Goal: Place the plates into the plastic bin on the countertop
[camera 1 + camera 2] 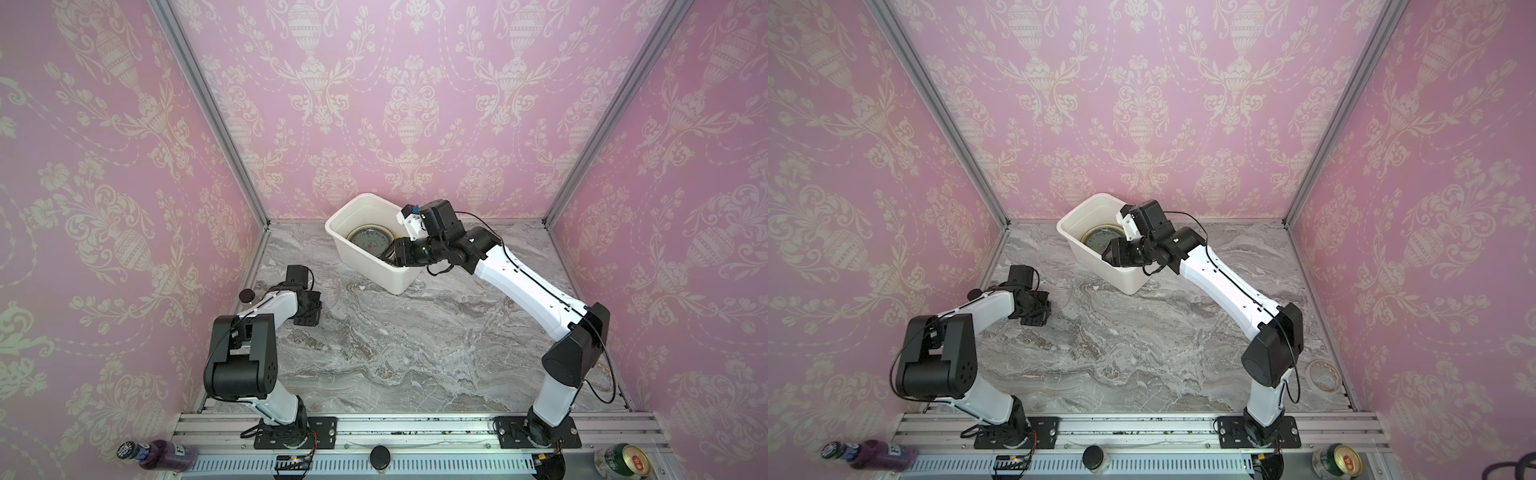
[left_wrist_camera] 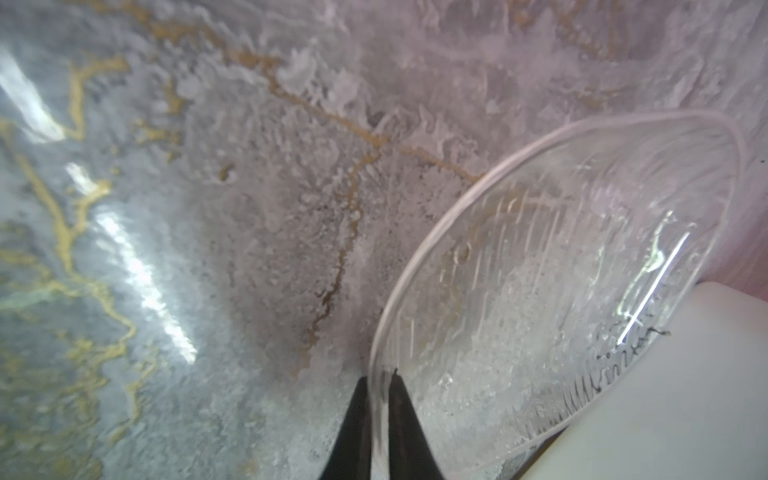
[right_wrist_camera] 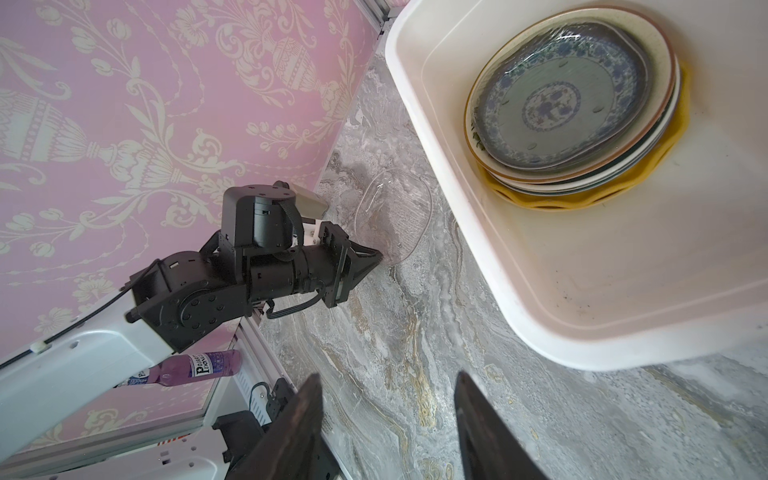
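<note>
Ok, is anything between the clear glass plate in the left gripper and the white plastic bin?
The grey marble countertop between the clear glass plate, pinched at its rim by the left gripper, and the white plastic bin is bare. But the right gripper, open, hangs at the bin's near rim, likely in the way.

Both top views are bright, even and sharp, stretched toward the edges. The left wrist view is soft, with glare streaks on the countertop [image 2: 249, 249] and glass plate [image 2: 561, 270].
</note>
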Motion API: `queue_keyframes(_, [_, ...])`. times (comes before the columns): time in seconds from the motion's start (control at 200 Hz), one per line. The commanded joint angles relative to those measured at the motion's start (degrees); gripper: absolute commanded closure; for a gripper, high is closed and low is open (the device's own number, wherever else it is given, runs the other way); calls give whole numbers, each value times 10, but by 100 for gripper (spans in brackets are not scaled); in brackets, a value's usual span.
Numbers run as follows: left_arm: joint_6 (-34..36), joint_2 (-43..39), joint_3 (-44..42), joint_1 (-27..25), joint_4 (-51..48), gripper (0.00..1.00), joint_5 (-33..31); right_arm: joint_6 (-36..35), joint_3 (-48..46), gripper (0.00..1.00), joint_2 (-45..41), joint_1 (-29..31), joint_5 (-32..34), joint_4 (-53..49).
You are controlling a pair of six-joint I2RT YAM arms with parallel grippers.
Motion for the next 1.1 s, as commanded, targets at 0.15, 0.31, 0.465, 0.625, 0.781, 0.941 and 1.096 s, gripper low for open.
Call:
queue_keyframes(0.15, [93, -69, -3, 3, -58, 95, 4, 7, 23, 48, 6, -4, 0, -9])
queue_keyframes(0.31, [210, -156, 13, 3, -143, 97, 17, 15, 35, 48, 0, -8, 3, -13])
queue_keyframes(0.465, [341, -243, 55, 3, -253, 99, 55, 14, 59, 47, -1, -18, -6, -21])
queue_keyframes(0.625, [457, -297, 113, 1, -356, 100, 131, 5, 96, 46, 12, -34, -55, -24])
queue_keyframes(0.781, [510, -329, 154, -4, -400, 100, 218, -39, 176, 45, 53, -39, -110, -90])
queue_keyframes(0.941, [532, -329, 197, -29, -424, 100, 279, -70, 213, 44, 81, -38, -114, -162])
queue_keyframes(1.096, [527, -317, 228, -49, -416, 100, 287, -92, 172, 44, 68, -16, -114, -168])
